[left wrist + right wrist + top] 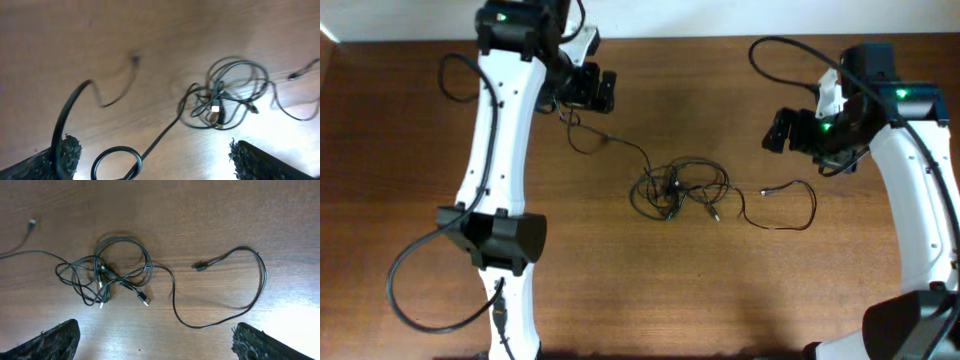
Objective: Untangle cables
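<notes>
The cables lie mid-table as a small knotted clump of thin black cords. One strand runs left toward my left gripper. Another strand loops right and ends in a plug below my right gripper. In the left wrist view the left gripper is open. A strand curls into a small ring between its fingers and passes by the left finger; the clump lies beyond. In the right wrist view the right gripper is open and empty above the clump and the loose loop.
The brown wooden table carries only the cords. Thick black arm cables hang by the left arm and behind the right arm. The table's far edge meets a white wall.
</notes>
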